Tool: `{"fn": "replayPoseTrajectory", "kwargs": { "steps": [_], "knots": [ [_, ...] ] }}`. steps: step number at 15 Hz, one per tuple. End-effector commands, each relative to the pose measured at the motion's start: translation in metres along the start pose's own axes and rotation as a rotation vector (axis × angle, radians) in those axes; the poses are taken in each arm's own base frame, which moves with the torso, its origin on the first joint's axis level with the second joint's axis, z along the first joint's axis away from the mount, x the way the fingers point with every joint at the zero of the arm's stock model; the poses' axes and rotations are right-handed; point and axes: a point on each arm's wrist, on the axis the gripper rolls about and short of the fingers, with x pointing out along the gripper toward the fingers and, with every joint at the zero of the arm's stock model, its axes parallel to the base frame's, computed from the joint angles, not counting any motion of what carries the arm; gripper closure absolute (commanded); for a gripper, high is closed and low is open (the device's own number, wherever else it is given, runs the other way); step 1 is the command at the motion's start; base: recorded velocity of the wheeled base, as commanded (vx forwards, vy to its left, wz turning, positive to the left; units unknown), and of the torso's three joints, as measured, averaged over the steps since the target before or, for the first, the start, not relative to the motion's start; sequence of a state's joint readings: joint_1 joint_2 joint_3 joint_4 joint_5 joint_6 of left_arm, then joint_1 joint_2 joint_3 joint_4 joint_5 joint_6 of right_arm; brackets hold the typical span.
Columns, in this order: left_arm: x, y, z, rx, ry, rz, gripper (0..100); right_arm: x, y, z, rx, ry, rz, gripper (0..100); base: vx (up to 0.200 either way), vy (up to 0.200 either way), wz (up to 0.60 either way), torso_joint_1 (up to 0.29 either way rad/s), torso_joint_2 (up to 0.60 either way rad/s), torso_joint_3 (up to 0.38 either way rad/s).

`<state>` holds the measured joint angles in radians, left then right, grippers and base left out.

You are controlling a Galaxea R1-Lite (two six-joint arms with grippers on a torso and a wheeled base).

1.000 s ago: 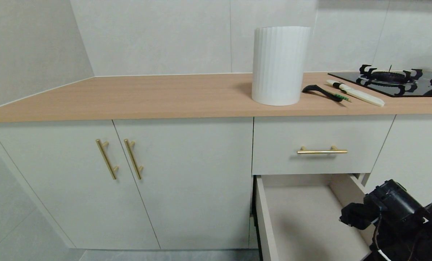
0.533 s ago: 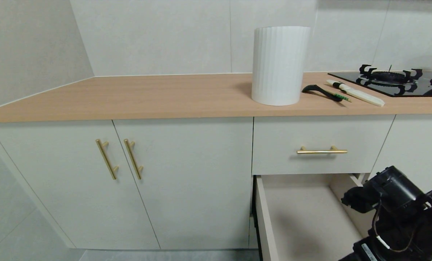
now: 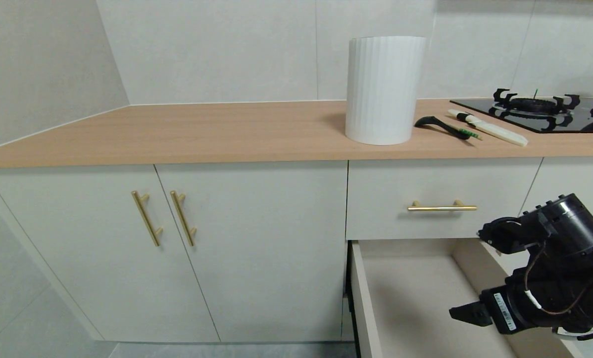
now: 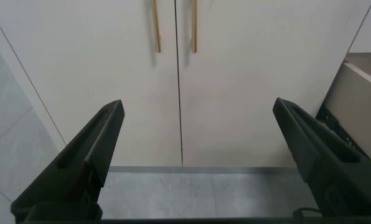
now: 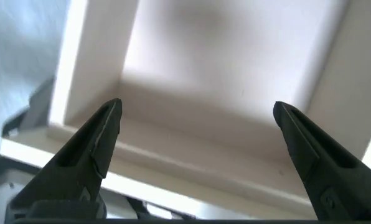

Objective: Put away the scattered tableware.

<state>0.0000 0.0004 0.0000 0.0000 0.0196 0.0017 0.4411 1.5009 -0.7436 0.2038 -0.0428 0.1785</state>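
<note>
Hanging over the open drawer [image 5: 223, 62], right gripper [image 5: 197, 106]: fingers spread wide, nothing between them. In the head view this arm sits at the drawer's right wall, near its front corner. Drawer floor bare and pale.

Left gripper [image 4: 198, 106]: fingers likewise wide apart, holding nothing. It faces 2 cabinet doors [image 4: 235, 93], each with a gold bar handle, low near the floor, with the drawer's side showing beyond 1 finger.

Above the open drawer: 1 closed drawer [image 3: 495, 184] with a horizontal gold handle.

On the wooden counter [image 3: 202, 132], toward its right end and close to the front edge, the tableware lies loose: black ladle [image 3: 438, 125], green-tipped stick [image 3: 470, 134] touching or just beside the ladle's handle, and white knife [image 3: 488, 128] just beyond, toward the hob. All 3 lie flat between a tall white ribbed container [image 3: 383, 89], standing upright, and the black gas hob [image 3: 535, 112] at the counter's right back corner.
</note>
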Motion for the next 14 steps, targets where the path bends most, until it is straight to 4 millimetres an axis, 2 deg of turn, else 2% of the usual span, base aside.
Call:
{"fn": "replayPoseTrajectory", "kwargs": {
  "steps": [1,4,7,14],
  "knots": [
    [0.0,0.0,0.0,0.0,0.0,0.0,0,-0.0045,-0.0004,0.0,0.001,-0.019,0.003,0,0.0,0.0,0.0,0.0,0.0,0.0],
    [0.0,0.0,0.0,0.0,0.0,0.0,0,-0.0045,-0.0007,0.0001,0.002,-0.019,0.0,0,0.0,0.0,0.0,0.011,-0.04,-0.04],
    [0.0,0.0,0.0,0.0,0.0,0.0,0,-0.005,-0.001,0.0005,0.004,-0.022,0.0,0,0.0,0.0,0.0,0.079,-0.24,-0.264],
    [0.0,0.0,0.0,0.0,0.0,0.0,0,-0.0093,-0.0012,0.0001,0.004,-0.037,0.004,0,0.0,0.0,0.0,0.145,-0.49,-0.302]
  ]
}}
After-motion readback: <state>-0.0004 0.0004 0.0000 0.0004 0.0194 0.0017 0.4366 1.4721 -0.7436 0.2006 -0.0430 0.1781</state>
